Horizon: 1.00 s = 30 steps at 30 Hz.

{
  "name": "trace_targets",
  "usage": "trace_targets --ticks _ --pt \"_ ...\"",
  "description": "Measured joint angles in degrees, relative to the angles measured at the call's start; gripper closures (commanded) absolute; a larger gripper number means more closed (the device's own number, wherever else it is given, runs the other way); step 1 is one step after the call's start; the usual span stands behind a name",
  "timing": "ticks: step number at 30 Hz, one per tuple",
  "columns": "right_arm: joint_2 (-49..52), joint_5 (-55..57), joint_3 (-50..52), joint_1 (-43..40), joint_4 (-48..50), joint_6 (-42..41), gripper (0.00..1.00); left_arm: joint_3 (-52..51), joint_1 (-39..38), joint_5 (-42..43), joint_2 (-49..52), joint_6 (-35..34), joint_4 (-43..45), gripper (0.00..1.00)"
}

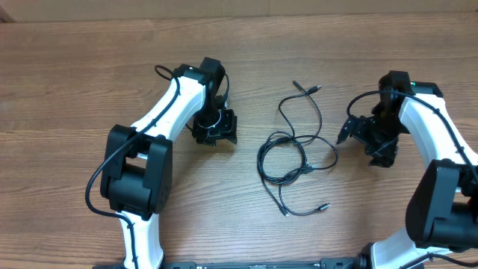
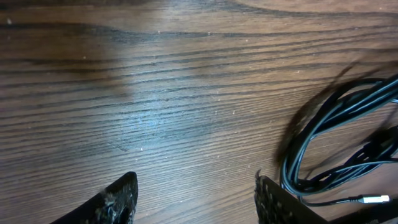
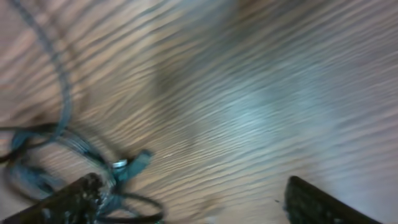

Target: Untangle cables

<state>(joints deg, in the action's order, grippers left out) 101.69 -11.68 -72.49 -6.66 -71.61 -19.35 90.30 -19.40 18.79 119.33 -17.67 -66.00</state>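
Note:
The cables (image 1: 295, 153) lie as a tangle of thin black loops on the wooden table between the arms, with small plug ends at the top (image 1: 306, 89) and bottom (image 1: 323, 207). My left gripper (image 1: 215, 128) is open and empty, left of the tangle. In the left wrist view its fingers (image 2: 196, 199) frame bare wood, with cable loops (image 2: 323, 143) to the right. My right gripper (image 1: 371, 138) is open and empty, right of the tangle. The blurred right wrist view shows its fingers (image 3: 193, 199) apart, with cable and a plug (image 3: 134, 165) by the left finger.
The wooden table (image 1: 75, 90) extends around the cables. The white arms reach in from the near edge at left (image 1: 138, 172) and right (image 1: 441, 172).

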Motion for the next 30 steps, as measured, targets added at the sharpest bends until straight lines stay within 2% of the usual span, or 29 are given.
trace_targets --ticks 4,8,13,14,15,22,30 --pt "-1.4 -4.5 0.0 0.0 0.6 2.6 0.1 0.0 0.0 -0.2 0.0 0.0 0.0 0.38" --pt "-7.2 -6.3 0.0 0.0 0.8 2.7 0.09 0.0 0.0 -0.2 0.0 0.0 0.2 0.37" --pt "-11.2 -7.3 0.2 0.0 -1.6 2.1 0.04 0.0 0.0 -0.2 0.0 -1.1 2.8 0.2" --pt "-11.2 -7.4 0.5 0.0 -1.4 2.0 0.03 0.0 0.0 -0.2 0.0 -1.4 3.1 0.0" --pt "-11.2 -7.5 1.1 0.0 -1.0 2.0 0.0 0.0 0.0 -0.2 0.0 -1.6 3.1 0.0" --pt "-11.2 -7.6 7.8 0.0 6.8 1.6 0.0 0.0 0.0 -0.4 0.0 -1.9 3.3 0.0" --pt "-11.1 -7.6 8.3 0.0 10.3 0.9 0.0 0.0 0.0 -0.5 0.0 -1.9 3.3 0.0"
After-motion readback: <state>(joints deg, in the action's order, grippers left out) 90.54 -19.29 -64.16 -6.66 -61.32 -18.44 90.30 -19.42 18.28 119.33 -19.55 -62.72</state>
